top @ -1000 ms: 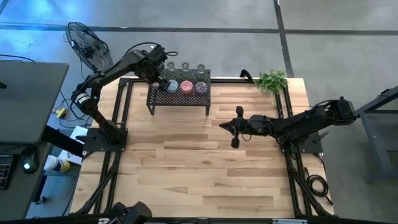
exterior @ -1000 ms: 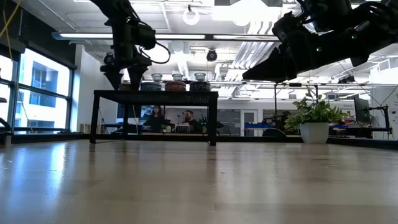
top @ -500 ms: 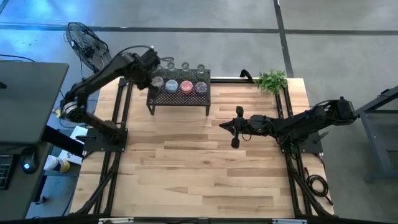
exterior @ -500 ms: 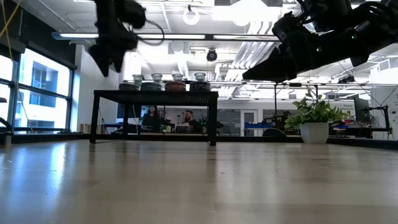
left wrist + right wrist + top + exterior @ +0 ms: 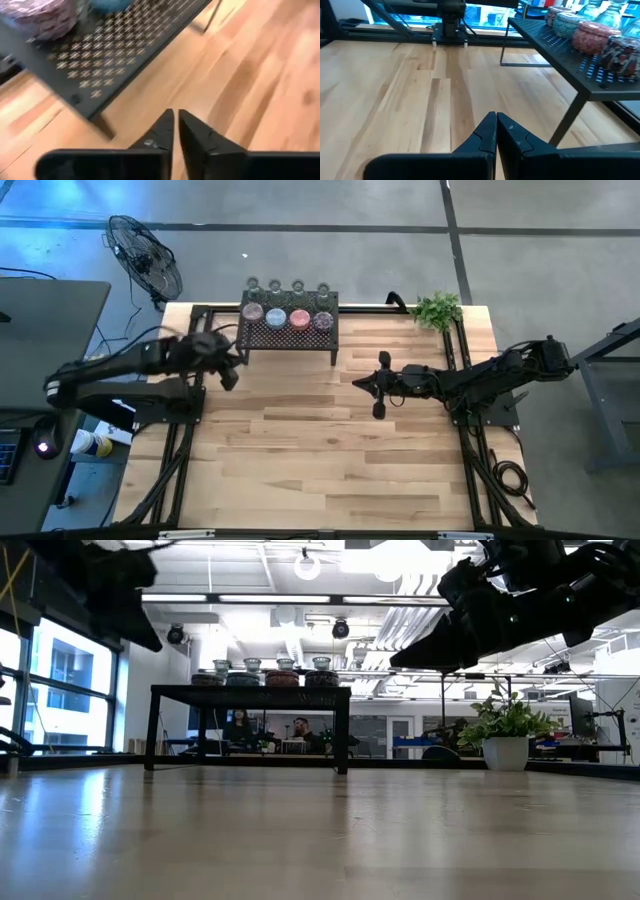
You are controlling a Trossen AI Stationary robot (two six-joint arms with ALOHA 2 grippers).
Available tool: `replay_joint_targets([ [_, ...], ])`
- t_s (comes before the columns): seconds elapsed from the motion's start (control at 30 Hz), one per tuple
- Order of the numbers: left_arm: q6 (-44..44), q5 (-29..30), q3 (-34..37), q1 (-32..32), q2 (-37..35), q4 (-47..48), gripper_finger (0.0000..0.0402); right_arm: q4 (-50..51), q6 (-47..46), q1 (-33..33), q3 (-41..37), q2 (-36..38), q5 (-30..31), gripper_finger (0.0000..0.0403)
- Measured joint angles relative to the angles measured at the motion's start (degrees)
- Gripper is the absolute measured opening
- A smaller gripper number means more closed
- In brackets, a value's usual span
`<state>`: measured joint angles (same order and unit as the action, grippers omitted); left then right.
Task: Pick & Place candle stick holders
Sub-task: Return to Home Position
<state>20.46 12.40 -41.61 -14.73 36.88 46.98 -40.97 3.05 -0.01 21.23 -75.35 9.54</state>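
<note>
Pink, blue, clear candle stick holders (image 5: 299,318)

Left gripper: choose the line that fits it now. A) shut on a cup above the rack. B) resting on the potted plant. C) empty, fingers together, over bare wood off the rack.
C: the left gripper has its fingers together with nothing between them, over the table beside the black mesh rack.

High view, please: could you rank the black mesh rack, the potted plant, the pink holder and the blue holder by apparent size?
1. black mesh rack, clearly the largest.
2. potted plant.
3. pink holder and blue holder: they look alike in size, so I will not rank them.
</note>
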Motion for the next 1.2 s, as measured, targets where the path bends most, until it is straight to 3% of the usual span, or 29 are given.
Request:
replay_joint_targets([
  [0.3, -11.1, 3.7, 23.5, 3.9, -20.4, -31.0, 0.0007, -0.5, 0.2, -5.0, 0.0, 0.0, -8.7, 0.0001],
  [0.53, -16.3, 3.1, 28.1, 3.9, -28.1, -33.1, 0.0001, 3.7, 1.9, -16.5, 0.0, 5.1, -21.1, 0.0000],
  [0.73, -19.0, 3.8, 30.2, 3.9, -32.6, -32.6, 0.0001, 4.3, 3.6, -23.8, -2.4, 11.6, -24.3, 0.0000],
  [0.87, -19.0, 5.4, 33.0, 3.9, -36.8, -31.9, 0.0000, -3.1, 1.6, -28.9, -10.0, 17.0, -25.6, 0.0000],
  [1.03, -18.7, 5.9, 33.6, 3.9, -36.5, -31.7, 0.0000, -13.0, -2.8, -35.7, -20.1, 24.9, -28.5, 0.0000],
  [1.2, -17.8, 5.5, 36.4, 3.8, -36.5, -39.2, 0.0000, -5.4, -4.1, -40.2, -20.7, 32.1, -30.4, 0.0000],
])
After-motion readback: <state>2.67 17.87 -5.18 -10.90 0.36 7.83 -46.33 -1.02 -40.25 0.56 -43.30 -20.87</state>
